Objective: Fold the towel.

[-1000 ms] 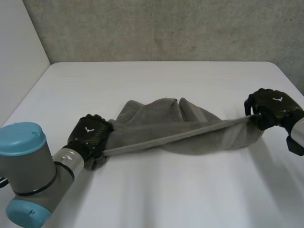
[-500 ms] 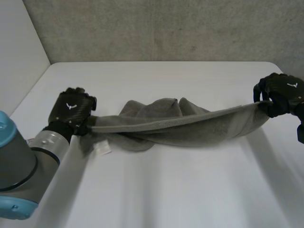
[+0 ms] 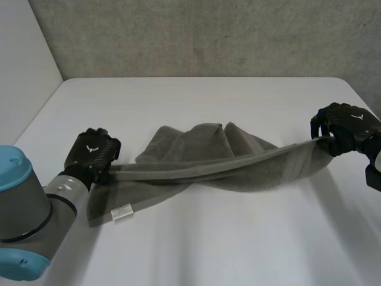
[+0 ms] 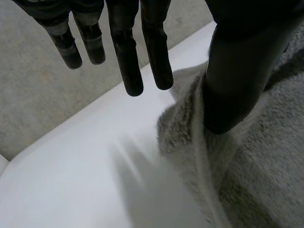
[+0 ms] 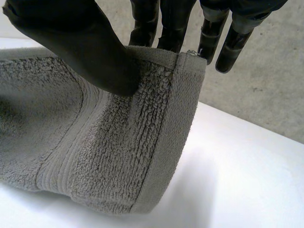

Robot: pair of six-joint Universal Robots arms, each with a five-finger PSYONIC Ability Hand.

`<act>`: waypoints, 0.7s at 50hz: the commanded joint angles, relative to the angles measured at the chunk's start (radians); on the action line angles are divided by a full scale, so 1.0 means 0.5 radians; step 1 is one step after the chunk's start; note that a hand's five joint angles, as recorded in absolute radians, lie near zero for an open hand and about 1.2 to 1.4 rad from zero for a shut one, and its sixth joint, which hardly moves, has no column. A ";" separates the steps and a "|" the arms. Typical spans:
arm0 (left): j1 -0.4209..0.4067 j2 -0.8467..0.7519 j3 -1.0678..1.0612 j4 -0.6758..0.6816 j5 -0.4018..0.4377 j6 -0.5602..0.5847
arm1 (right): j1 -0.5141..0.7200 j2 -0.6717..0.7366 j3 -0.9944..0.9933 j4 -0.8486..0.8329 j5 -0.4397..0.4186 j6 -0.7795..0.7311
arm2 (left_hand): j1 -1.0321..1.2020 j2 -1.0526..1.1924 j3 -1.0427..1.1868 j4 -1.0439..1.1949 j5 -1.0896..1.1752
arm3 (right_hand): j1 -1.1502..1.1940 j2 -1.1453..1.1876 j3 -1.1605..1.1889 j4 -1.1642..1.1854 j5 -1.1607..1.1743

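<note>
Grey terry towel [image 3: 220, 161] stretches from 9 to 3 o'clock, one edge taut, its bulk sagging onto the white tabletop [image 3: 238, 238]. At 3, the right hand [image 3: 345, 126] pinches a corner between thumb and straight fingers. At 9, the left hand [image 3: 92, 154] pins its end under the thumb alone, so tension could pull it free.

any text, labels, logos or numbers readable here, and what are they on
No text here can be read.
White label on the towel corner near the left hand: too small to read, if it is printed at all.
Small white mark on the back of the left hand, and a like one on the right hand: a symbol, not letters.
</note>
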 commanded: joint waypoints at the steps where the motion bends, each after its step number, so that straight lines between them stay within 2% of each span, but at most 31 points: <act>1: -0.011 0.006 -0.033 -0.094 0.005 -0.004 | 0.002 0.009 -0.002 -0.001 -0.016 0.001 | 0.348 0.347 -0.115 -0.131 0.359 | 0.139 0.153 -0.105 -0.152 0.119; 2: -0.017 0.002 -0.039 -0.125 0.005 -0.004 | 0.002 0.012 -0.005 0.009 -0.025 0.001 | 0.679 0.679 -0.115 -0.131 0.691 | 0.139 0.153 -0.105 -0.152 0.119; 3: -0.017 0.002 -0.039 -0.125 0.005 -0.004 | 0.002 0.009 -0.008 0.012 -0.028 0.004 | 0.682 0.682 -0.115 -0.131 0.694 | 0.139 0.153 -0.105 -0.152 0.119; 4: -0.020 -0.004 -0.045 -0.158 0.008 -0.001 | 0.002 0.009 -0.008 0.012 -0.028 0.004 | 1.159 1.159 -0.115 -0.131 1.171 | 0.139 0.153 -0.105 -0.152 0.119; 9: -0.002 -0.001 0.007 -0.229 0.085 0.008 | 0.064 0.037 -0.048 0.027 -0.074 -0.024 | 1.210 1.210 -0.115 -0.131 1.222 | 0.139 0.153 -0.105 -0.152 0.119; 12: -0.002 -0.013 0.196 -0.235 0.134 0.023 | 0.153 0.141 -0.186 0.085 -0.108 -0.088 | 1.210 1.210 -0.115 -0.131 1.222 | 0.139 0.153 -0.105 -0.152 0.119; 14: 0.001 -0.040 0.332 -0.251 0.149 0.036 | 0.238 0.263 -0.445 0.183 -0.095 -0.171 | 1.210 1.210 -0.115 -0.131 1.222 | 0.139 0.153 -0.105 -0.152 0.119; 15: 0.001 -0.083 0.493 -0.269 0.159 0.051 | 0.239 0.264 -0.447 0.184 -0.095 -0.171 | 1.210 1.210 -0.115 -0.131 1.222 | 0.139 0.153 -0.105 -0.152 0.119; 16: 0.001 -0.132 0.680 -0.297 0.168 0.075 | 0.311 0.337 -0.641 0.235 -0.083 -0.214 | 1.210 1.210 -0.115 -0.131 1.222 | 0.139 0.153 -0.105 -0.152 0.119; 17: 0.001 -0.133 0.682 -0.297 0.168 0.076 | 0.312 0.338 -0.643 0.236 -0.083 -0.214 | 1.210 1.210 -0.115 -0.131 1.222 | 0.139 0.153 -0.105 -0.152 0.119; 19: 0.001 -0.224 1.143 -0.388 0.165 0.112 | 0.431 0.469 -1.070 0.291 -0.034 -0.239 | 1.210 1.210 -0.115 -0.131 1.222 | 0.139 0.153 -0.105 -0.152 0.119; 20: 0.001 -0.225 1.145 -0.389 0.165 0.112 | 0.432 0.470 -1.072 0.291 -0.034 -0.239 | 1.210 1.210 -0.115 -0.131 1.222 | 0.139 0.153 -0.105 -0.152 0.119; 21: -0.002 -0.255 1.385 -0.431 0.168 0.112 | 0.462 0.503 -1.282 0.285 0.018 -0.233 | 1.210 1.210 -0.115 -0.131 1.222 | 0.139 0.153 -0.105 -0.152 0.119; 22: -0.002 -0.255 1.387 -0.432 0.168 0.112 | 0.475 0.509 -1.488 0.264 0.085 -0.208 | 1.210 1.210 -0.115 -0.131 1.222 | 0.139 0.153 -0.105 -0.152 0.119; 23: -0.014 -0.264 1.621 -0.459 0.156 0.109 | 0.475 0.509 -1.490 0.263 0.086 -0.208 | 1.210 1.210 -0.115 -0.131 1.222 | 0.139 0.153 -0.105 -0.152 0.119; 24: -0.014 -0.255 1.830 -0.462 0.153 0.100 | 0.490 0.509 -1.678 0.206 0.177 -0.141 | 1.210 1.210 -0.115 -0.131 1.222 | 0.139 0.153 -0.105 -0.152 0.119; 25: -0.014 -0.255 1.832 -0.463 0.153 0.100 | 0.490 0.509 -1.680 0.205 0.178 -0.141 | 1.210 1.210 -0.115 -0.131 1.222 | 0.139 0.153 -0.105 -0.152 0.119; 27: -0.032 -0.203 2.144 -0.438 0.162 0.073 | 0.490 0.458 -1.915 -0.024 0.303 0.097 | 1.210 1.210 -0.115 -0.131 1.222 | 0.139 0.153 -0.105 -0.152 0.119; 28: -0.032 -0.203 2.145 -0.438 0.162 0.072 | 0.490 0.457 -1.916 -0.025 0.304 0.099 | 1.210 1.210 -0.115 -0.131 1.222 | 0.139 0.153 -0.105 -0.152 0.119; 30: -0.036 -0.148 2.222 -0.401 0.156 0.045 | 0.472 0.320 -1.904 -0.285 0.331 0.306 | 1.210 1.210 -0.115 -0.131 1.222 | 0.139 0.153 -0.105 -0.152 0.119; 33: -0.036 -0.025 2.210 -0.315 0.174 -0.050 | 0.463 0.264 -1.846 -0.369 0.325 0.372 | 1.210 1.210 -0.115 -0.131 1.222 | 0.139 0.153 -0.105 -0.152 0.119; 35: -0.020 0.051 2.021 -0.266 0.211 -0.118 | 0.450 0.163 -1.589 -0.451 0.252 0.384 | 1.210 1.210 -0.115 -0.131 1.222 | 0.139 0.153 -0.105 -0.152 0.119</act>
